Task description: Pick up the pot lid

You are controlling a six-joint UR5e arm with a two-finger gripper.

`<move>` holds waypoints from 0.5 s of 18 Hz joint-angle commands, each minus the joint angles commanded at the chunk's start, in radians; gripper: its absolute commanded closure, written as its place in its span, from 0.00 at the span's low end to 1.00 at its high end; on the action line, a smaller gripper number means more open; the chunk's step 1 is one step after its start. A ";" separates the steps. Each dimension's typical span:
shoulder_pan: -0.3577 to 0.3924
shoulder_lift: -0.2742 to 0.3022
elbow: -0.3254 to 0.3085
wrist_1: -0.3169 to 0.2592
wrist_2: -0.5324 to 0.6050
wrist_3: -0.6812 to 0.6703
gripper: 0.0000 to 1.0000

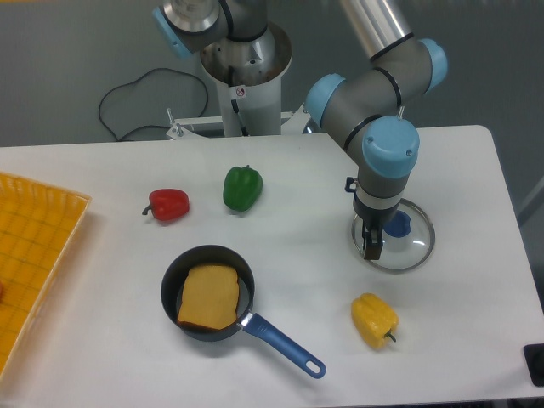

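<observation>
The pot lid (416, 251) lies on the right side of the table, a clear round disc with a thin rim and a blue knob (397, 225). My gripper (372, 245) points down over the lid's left part, its lower end just left of the knob in the view. The arm above hides the upper left of the lid. How the fingers stand, and whether they touch the lid, cannot be made out.
A black pan (174, 293) with a blue handle holds a brown piece (209, 297). Around are a yellow pepper (374, 320), a green pepper (243, 188) and a red pepper (167, 206). An orange crate (42, 255) stands at the left edge; a black cable (153, 75) lies behind.
</observation>
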 joint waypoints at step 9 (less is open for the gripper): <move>-0.003 0.003 -0.005 -0.002 0.000 -0.021 0.00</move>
